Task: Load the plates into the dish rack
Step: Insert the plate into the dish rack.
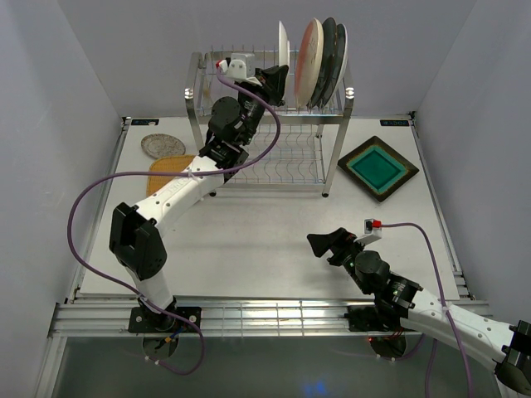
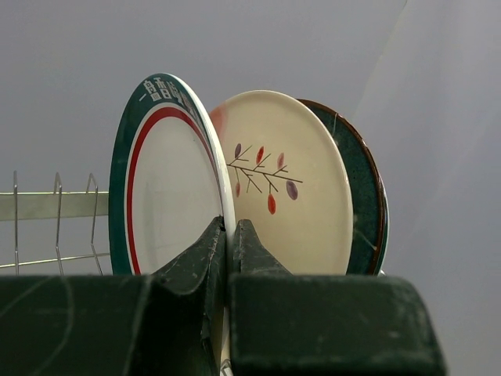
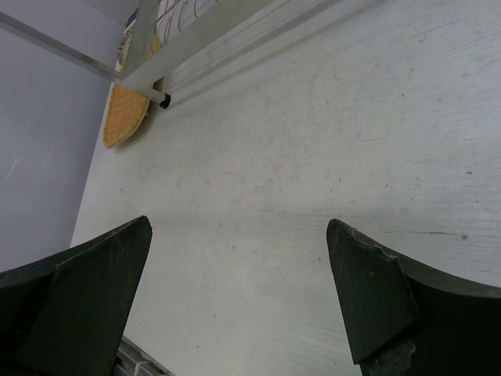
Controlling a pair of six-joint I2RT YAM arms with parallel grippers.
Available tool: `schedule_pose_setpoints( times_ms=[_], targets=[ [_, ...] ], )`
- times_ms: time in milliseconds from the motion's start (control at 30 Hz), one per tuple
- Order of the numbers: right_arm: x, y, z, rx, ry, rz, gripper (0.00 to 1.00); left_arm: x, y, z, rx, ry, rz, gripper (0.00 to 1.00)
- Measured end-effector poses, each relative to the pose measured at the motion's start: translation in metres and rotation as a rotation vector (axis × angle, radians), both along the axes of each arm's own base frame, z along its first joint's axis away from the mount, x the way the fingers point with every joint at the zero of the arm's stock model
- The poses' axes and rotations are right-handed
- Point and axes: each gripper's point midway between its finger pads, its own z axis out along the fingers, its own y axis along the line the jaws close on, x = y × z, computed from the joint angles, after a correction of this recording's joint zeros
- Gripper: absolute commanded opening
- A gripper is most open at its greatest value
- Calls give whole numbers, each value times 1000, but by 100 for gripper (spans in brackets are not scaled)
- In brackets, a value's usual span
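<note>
The steel dish rack (image 1: 329,166) stands at the back of the table. Several plates stand upright in its top tier: the green-rimmed white plate (image 1: 283,51), the pink-cream plate (image 1: 309,62) and two darker plates (image 1: 332,58) behind it. My left gripper (image 1: 277,80) is shut on the lower rim of the green-rimmed plate (image 2: 160,188), with the cream plate (image 2: 301,196) and a dark plate (image 2: 366,196) just beyond. My right gripper (image 1: 325,242) is open and empty above bare table (image 3: 258,157). The silver-grey plate (image 1: 163,146), the yellow woven plate (image 1: 168,172) and the brown square plate (image 1: 377,167) lie on the table.
The yellow woven plate (image 3: 125,117) lies partly under the rack's left front leg (image 3: 149,82). The left arm reaches across the rack's left side. White walls close the table on three sides. A metal rail runs along the near edge (image 1: 249,315).
</note>
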Motion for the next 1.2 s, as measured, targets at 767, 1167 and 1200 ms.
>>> schedule_pose_setpoints(
  times_ms=[767,1167,1200],
  targets=[
    [-1,1,4,17,-5,7,98,-18,-1,10,34,-51,-48,0],
    [-1,2,5,21,-7,10,98,-12,7,-1,44,-40,10,19],
    [-1,2,5,21,-7,10,98,-13,7,-1,47,-44,11,20]
  ],
)
